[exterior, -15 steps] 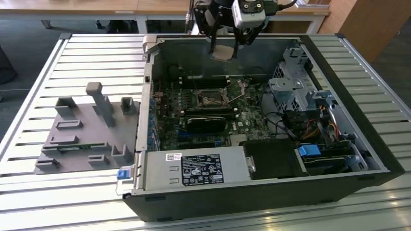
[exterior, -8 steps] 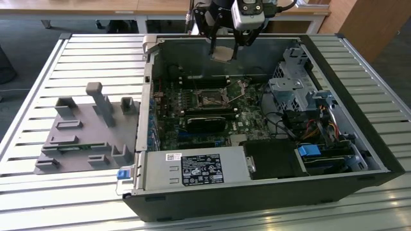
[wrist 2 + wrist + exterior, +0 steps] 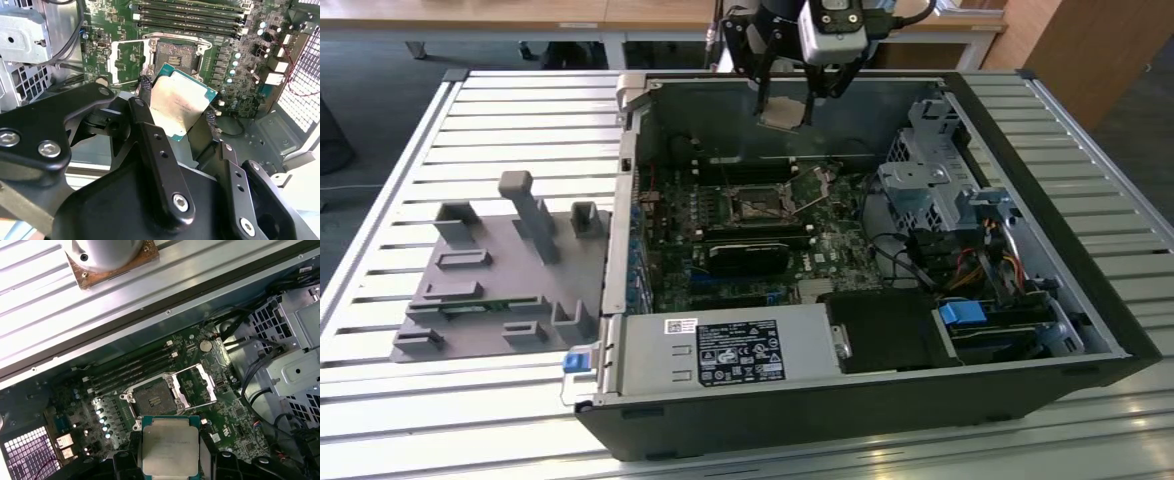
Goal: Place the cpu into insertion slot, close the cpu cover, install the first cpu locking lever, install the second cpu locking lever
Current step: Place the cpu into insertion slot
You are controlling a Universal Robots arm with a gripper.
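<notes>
While your end effector clamps the cpu clear of the bare insertion slot, its black fingers hide the chip's gripped edges.

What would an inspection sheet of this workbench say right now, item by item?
Surface: slatted metal table carrying an open computer case.
Job's things: chip held in the air over the case, not in the socket, which is empty; cover flipped open beside the socket.
Clutter: grey holder tray on the table, at the exterior view's left of the case.
Grippers: gripper shut on the chip's edges.
Cables: coloured wires inside the case, at the exterior view's right, away from the socket.
Surroundings: wooden desks beyond the table.
</notes>
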